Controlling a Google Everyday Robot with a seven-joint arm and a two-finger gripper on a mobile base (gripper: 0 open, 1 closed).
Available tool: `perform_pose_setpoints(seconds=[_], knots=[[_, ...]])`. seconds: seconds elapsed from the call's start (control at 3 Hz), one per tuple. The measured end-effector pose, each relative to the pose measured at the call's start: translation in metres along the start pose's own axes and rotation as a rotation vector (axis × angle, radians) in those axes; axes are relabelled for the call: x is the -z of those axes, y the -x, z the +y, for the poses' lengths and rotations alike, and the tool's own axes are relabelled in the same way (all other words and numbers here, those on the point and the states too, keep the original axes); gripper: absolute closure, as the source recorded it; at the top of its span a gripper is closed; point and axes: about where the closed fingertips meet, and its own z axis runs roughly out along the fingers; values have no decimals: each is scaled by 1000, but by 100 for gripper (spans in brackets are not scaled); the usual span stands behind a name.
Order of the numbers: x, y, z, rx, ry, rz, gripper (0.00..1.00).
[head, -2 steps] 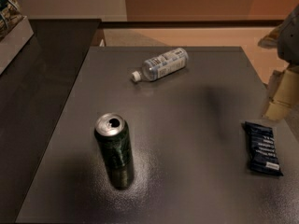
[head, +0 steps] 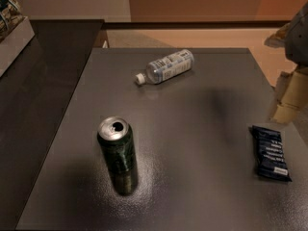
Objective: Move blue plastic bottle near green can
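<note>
The blue plastic bottle (head: 166, 66) lies on its side at the far middle of the dark grey table (head: 202, 129), with its white cap pointing left. The green can (head: 118, 150) stands upright at the front left, silver top showing its opening. The two are well apart. My gripper (head: 288, 96) hangs at the right edge of the view, above the table's right side, far from the bottle and holding nothing I can see.
A flat dark blue snack packet (head: 270, 153) lies at the right side of the table, just below the gripper. A dark counter (head: 43, 81) adjoins the table on the left, with a pale box (head: 12, 30) at its far end.
</note>
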Motion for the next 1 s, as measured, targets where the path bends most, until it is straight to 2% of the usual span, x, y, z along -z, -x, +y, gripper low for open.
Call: perform_pose_setpoints(seconds=[1.0], knots=[[-36, 62, -48, 286, -8, -151, 0]])
